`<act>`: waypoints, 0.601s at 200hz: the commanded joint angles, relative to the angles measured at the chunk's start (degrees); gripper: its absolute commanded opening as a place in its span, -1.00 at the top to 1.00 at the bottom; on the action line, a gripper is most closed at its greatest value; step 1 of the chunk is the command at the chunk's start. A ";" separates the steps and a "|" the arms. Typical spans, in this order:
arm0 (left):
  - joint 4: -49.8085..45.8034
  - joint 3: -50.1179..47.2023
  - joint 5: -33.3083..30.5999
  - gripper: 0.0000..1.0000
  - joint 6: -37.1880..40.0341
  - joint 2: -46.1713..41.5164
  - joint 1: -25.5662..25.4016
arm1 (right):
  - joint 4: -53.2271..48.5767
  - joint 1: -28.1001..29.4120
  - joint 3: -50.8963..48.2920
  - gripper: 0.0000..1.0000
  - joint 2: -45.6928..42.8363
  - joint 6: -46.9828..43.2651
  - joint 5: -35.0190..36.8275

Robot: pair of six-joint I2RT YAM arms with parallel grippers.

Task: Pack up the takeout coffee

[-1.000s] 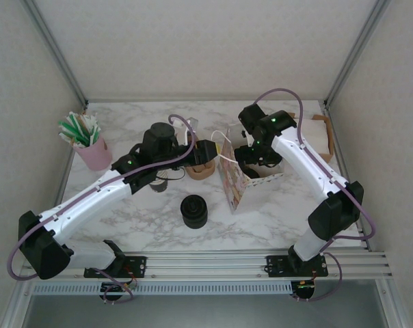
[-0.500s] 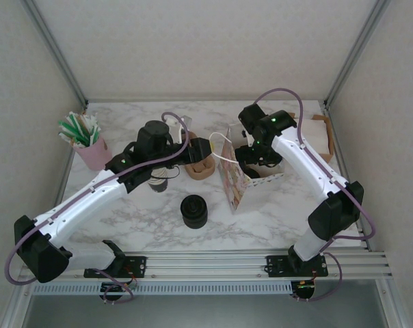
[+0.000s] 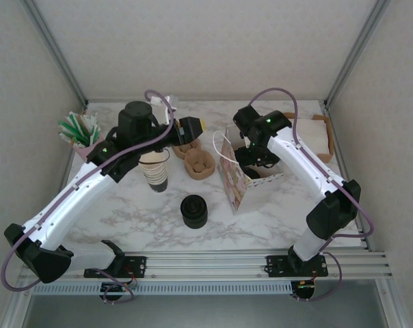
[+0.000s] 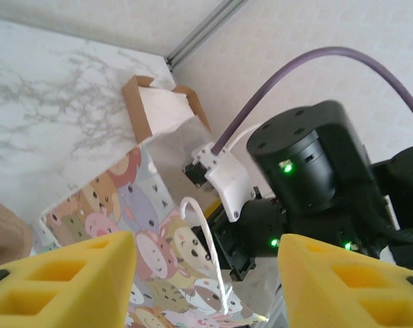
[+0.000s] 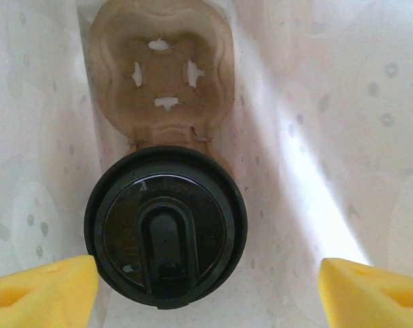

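Standing far left of the left jaws: a pink cup (image 3: 91, 152) of green and white straws, well apart from the work.
Left gripper (image 4: 206, 273): jaws released, with nothing between the yellow foam pads. They face the bag from its left.
Stack of cream cups (image 3: 155, 171): lidless matte paper with a dark lower part, on the table below and left of the left jaws.
Stack of black lids (image 3: 193, 210): round glossy plastic, well short of both jaws, on the near side of the table.
Pulp trays (image 3: 200, 164): brown moulded fibre with rounded lobes, between the left jaws and the bag.
Bag (image 3: 235, 184): thin paper printed with cartoon animals, plain white inside, with a cord handle. It stands around the right jaws.
Takeout coffee (image 5: 165, 236): inside the bag, straight ahead of the right jaws. It is seated in one cup well of a pulp carrier (image 5: 162, 75), and its smooth black lid faces the jaws.
Right gripper (image 5: 208, 273): jaws released. One pad is just beside the lid's rim and the other is well apart from it.
Relation that matters: the cup's long axis runs straight toward the right jaws, so the cup appears upright. The right arm is much the nearer. The cup looks placed, so pulling straight back out along that axis seems the safest next move.
Cardboard box (image 3: 321, 133): stiff brown board, right of the right jaws.
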 commanded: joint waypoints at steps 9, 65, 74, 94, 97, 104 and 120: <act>-4.29 6.68 -1.89 -0.14 3.91 4.79 0.49 | -1.29 0.46 2.77 -0.58 -0.12 1.54 1.63; -2.35 10.31 1.48 -0.06 3.71 12.37 0.49 | -1.47 0.70 4.33 -0.56 -1.58 2.09 2.28; -2.43 10.68 1.57 -0.04 3.78 13.27 0.54 | -1.52 0.73 4.55 -0.53 -1.98 2.10 2.26; -2.92 11.79 2.14 -0.01 4.42 15.14 0.19 | -1.50 0.77 4.98 -0.51 -2.97 2.13 2.24; -3.11 11.99 2.07 0.00 4.59 15.41 0.15 | -1.49 0.76 5.03 -0.51 -3.06 2.16 2.19; -3.60 12.48 1.84 0.00 4.99 15.91 0.06 | -1.55 0.82 5.12 -0.50 -3.37 2.20 2.26; -4.88 13.89 0.90 0.00 5.85 17.23 -0.11 | -1.18 0.91 5.42 -0.49 -4.31 2.19 2.36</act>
